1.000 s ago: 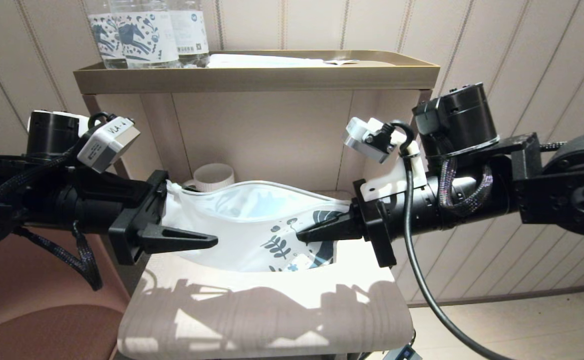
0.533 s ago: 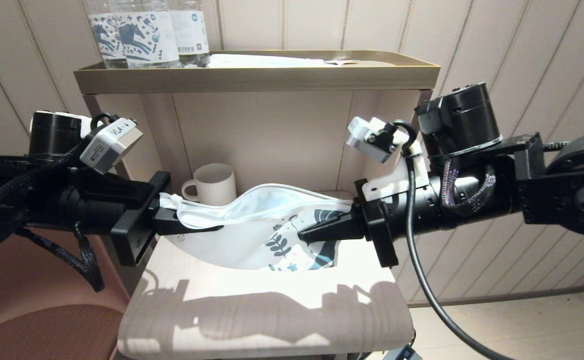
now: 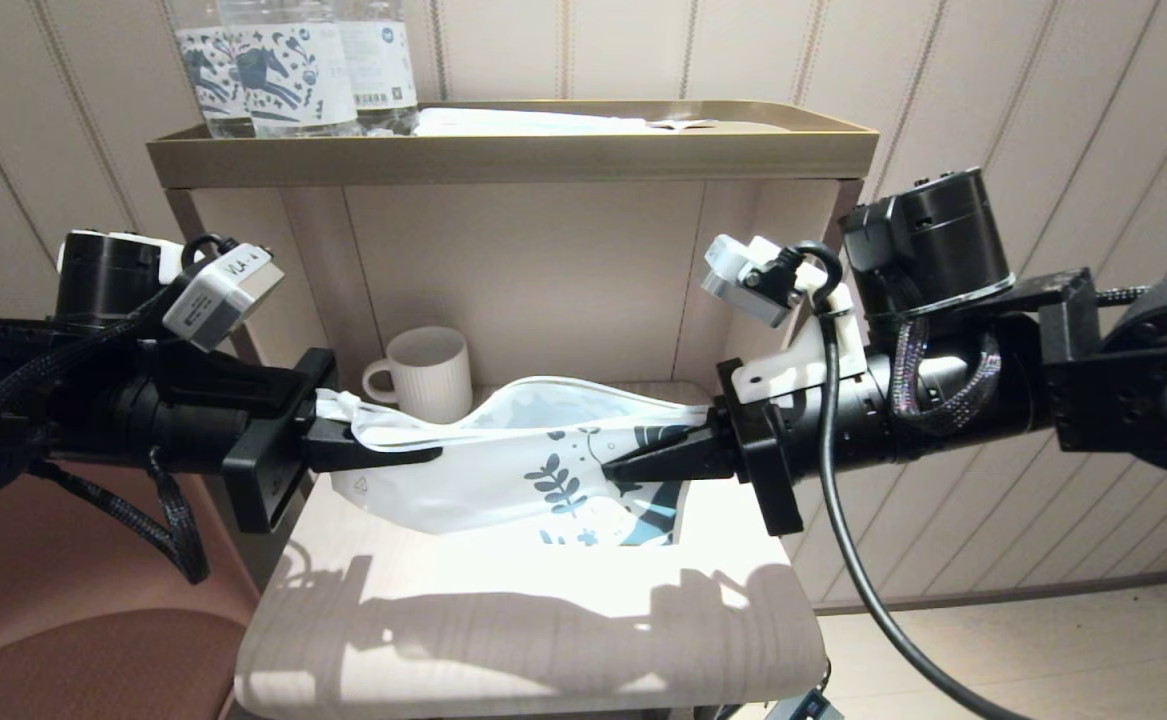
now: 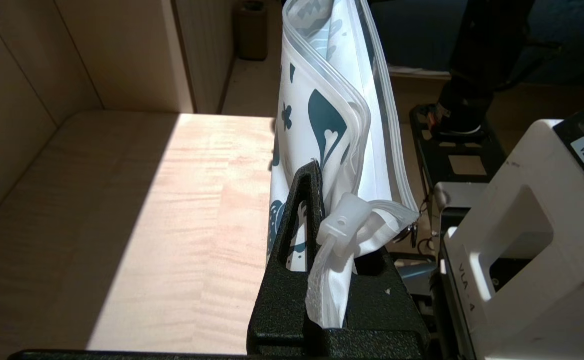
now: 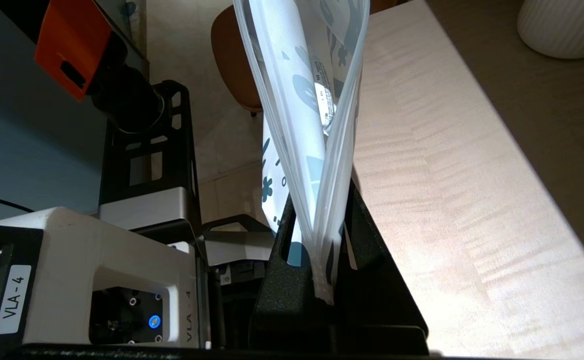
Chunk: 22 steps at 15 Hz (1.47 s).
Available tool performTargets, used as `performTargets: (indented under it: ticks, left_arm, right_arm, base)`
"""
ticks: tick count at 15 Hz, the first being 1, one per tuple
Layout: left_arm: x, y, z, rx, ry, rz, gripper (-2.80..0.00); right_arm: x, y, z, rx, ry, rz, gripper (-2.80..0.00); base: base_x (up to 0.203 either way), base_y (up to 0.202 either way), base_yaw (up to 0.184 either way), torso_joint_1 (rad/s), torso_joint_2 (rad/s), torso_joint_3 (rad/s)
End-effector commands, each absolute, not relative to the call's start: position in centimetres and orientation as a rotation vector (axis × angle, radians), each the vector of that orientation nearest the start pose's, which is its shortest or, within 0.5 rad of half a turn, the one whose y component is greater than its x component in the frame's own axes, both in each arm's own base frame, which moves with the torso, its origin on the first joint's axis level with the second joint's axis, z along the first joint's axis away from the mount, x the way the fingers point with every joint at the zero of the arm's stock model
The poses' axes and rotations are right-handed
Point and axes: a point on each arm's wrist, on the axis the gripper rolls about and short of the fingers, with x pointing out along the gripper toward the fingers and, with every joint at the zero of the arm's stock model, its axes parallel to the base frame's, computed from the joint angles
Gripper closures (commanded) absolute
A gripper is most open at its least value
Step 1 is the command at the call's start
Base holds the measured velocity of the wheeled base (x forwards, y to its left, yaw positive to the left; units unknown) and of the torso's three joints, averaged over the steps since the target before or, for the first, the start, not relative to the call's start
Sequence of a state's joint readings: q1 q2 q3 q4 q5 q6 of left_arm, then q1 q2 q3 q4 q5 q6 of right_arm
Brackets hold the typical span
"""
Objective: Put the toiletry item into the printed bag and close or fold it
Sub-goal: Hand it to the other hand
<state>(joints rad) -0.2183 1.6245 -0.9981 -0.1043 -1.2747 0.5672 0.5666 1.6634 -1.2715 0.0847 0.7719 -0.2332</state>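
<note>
The printed bag (image 3: pixel 503 470), white with dark blue leaf print, hangs stretched between both grippers just above the light wooden shelf (image 3: pixel 543 620). My left gripper (image 3: pixel 413 456) is shut on its zip end, where the translucent slider (image 4: pixel 344 220) sits crumpled by the fingers. My right gripper (image 3: pixel 633 462) is shut on the opposite top corner. From the right wrist the bag (image 5: pixel 317 165) has its mouth narrowly parted. A small white printed strip (image 5: pixel 324 100) shows through the wall; I cannot tell whether it is the toiletry item.
A white ribbed mug (image 3: pixel 428 372) stands at the back of the shelf, behind the bag. Above it a brass-coloured tray (image 3: pixel 513 155) carries blue-printed water bottles (image 3: pixel 283 60) and a flat white packet. A brown seat (image 3: pixel 93 640) lies at lower left.
My left gripper closed on the bag's zip end. The gaping mouth narrowed and the bag pulled flatter and lower, uncovering the mug. The right arm shifted slightly right.
</note>
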Motion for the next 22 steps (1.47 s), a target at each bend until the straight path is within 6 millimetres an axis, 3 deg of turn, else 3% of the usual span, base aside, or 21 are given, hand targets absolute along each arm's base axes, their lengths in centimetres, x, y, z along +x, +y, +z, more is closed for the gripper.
performTargets:
  ticks: [1, 5, 6, 13, 22]
  left_arm:
    - [26.6, -8.1, 21.5, 0.162, 0.064, -1.537, 0.00]
    - [26.7, -8.1, 21.3, 0.164, 0.062, -1.536, 0.00]
    - [26.7, -8.2, 21.5, 0.164, 0.062, -1.538, -2.80]
    - [27.1, -8.2, 21.2, 0.166, 0.059, -1.542, -2.80]
    - [27.8, -6.8, 21.2, 0.170, 0.044, -1.495, -2.80]
  right_arm:
    - [24.7, 17.6, 25.8, -0.141, 0.354, 1.369, 0.00]
    - [24.6, 17.5, 25.9, -0.141, 0.348, 1.369, 0.00]
    - [24.7, 17.6, 25.8, -0.140, 0.354, 1.370, 0.00]
    - [24.4, 17.7, 25.7, -0.140, 0.360, 1.380, 0.00]
    - [22.0, 16.8, 26.7, -0.149, 0.320, 1.399, 0.00]
  base:
    - [0.000, 0.000, 0.000, 0.000, 0.00, 0.000]
    - [0.000, 0.000, 0.000, 0.000, 0.00, 0.000]
    - [0.000, 0.000, 0.000, 0.000, 0.00, 0.000]
    - [0.000, 0.000, 0.000, 0.000, 0.00, 0.000]
    - [0.000, 0.000, 0.000, 0.000, 0.00, 0.000]
